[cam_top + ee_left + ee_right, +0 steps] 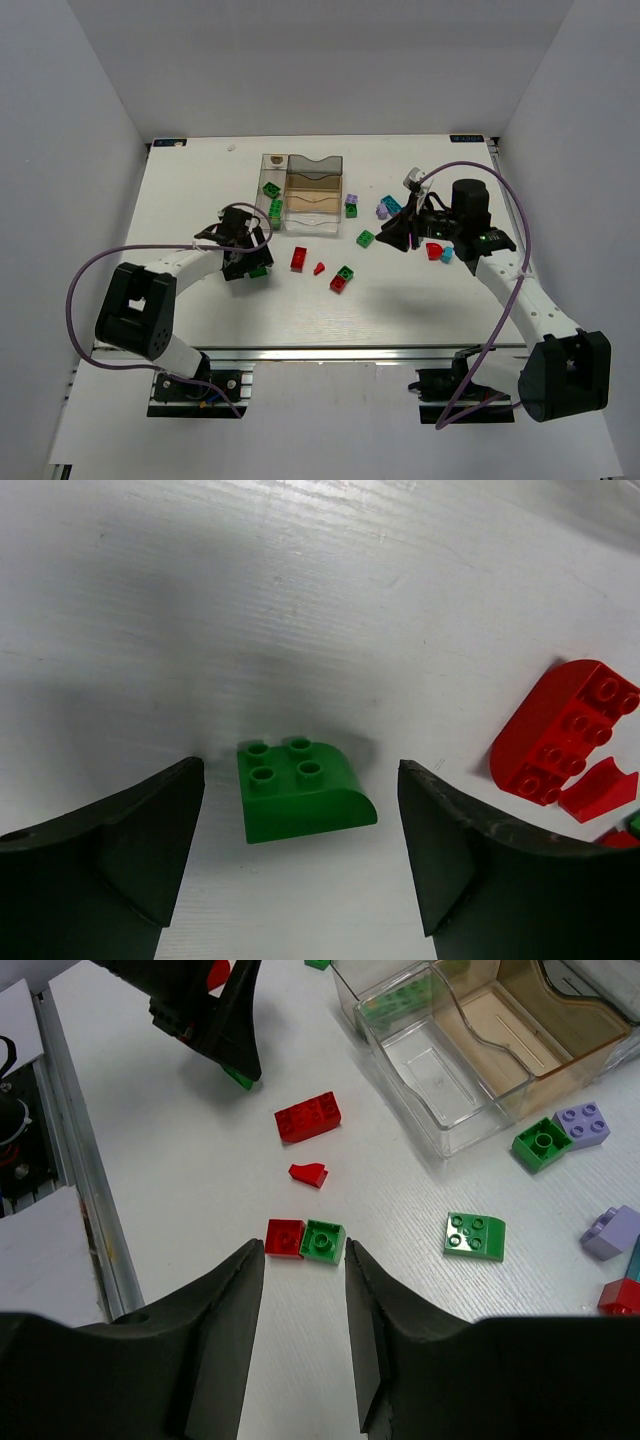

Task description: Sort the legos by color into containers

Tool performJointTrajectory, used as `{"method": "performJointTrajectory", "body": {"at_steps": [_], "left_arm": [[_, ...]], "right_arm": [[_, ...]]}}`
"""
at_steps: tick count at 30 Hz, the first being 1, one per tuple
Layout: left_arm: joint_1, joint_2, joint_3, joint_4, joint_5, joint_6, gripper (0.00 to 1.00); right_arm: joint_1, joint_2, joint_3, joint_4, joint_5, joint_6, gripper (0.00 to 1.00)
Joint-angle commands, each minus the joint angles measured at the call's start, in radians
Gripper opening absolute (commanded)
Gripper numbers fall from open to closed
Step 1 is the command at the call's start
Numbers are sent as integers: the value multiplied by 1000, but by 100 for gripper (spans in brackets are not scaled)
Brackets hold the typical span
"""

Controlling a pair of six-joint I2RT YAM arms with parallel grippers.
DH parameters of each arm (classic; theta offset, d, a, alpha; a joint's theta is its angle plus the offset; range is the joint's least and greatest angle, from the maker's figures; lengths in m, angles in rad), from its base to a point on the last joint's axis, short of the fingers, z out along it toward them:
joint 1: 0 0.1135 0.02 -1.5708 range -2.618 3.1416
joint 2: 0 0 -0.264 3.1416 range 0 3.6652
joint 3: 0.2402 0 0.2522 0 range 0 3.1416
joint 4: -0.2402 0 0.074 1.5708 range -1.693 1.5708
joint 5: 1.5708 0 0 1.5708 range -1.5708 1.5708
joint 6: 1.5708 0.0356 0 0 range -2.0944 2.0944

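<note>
A green lego with one rounded side lies flat on the white table between the open fingers of my left gripper, touching neither finger. From above, that left gripper is left of a red lego. My right gripper hangs open and holds nothing, high above the table. The right gripper is right of centre in the top view. The clear containers stand at the back, with green legos in the narrow left compartment.
Loose pieces on the table include a small red piece, a rounded green lego, a green and a lilac one by the tray, and lilac, blue and red ones on the right. A metal rail runs along the near edge.
</note>
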State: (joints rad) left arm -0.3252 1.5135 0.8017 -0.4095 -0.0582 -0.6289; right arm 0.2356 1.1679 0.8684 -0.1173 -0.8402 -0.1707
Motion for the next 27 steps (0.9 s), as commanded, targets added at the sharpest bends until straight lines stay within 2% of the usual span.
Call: {"method": "performJointTrajectory", "body": {"at_steps": [1,3,7,13,14,18,23,27], "left_arm": [[-6,4,24,20,31,3,87],[-6,5,22,12,32,11,83],[-6,-3,14,8,46,18,69],[-6,-35,22,-12,57,35,43],[-6,-44,39,-18,48,47,36],[-6,-75,120,-29,3,86,19],[6,-44,270,14,41,188,11],[15,89,442,26,-15,212,11]], "right_arm": [[-4,4,7,2,-10,-26,44],[-7,3,9,-2,-13,-29,44],[-2,4,12,-5,-14,-30,44],[-2,6,12,-10,-16,-32,44],[-4,4,12,-10,-16,-32,44],[-5,3,12,-8,-17,-32,43],[-2,-2,12,-8,-17,-32,43],[-4,-7,12,-10,-16,-32,43]]}}
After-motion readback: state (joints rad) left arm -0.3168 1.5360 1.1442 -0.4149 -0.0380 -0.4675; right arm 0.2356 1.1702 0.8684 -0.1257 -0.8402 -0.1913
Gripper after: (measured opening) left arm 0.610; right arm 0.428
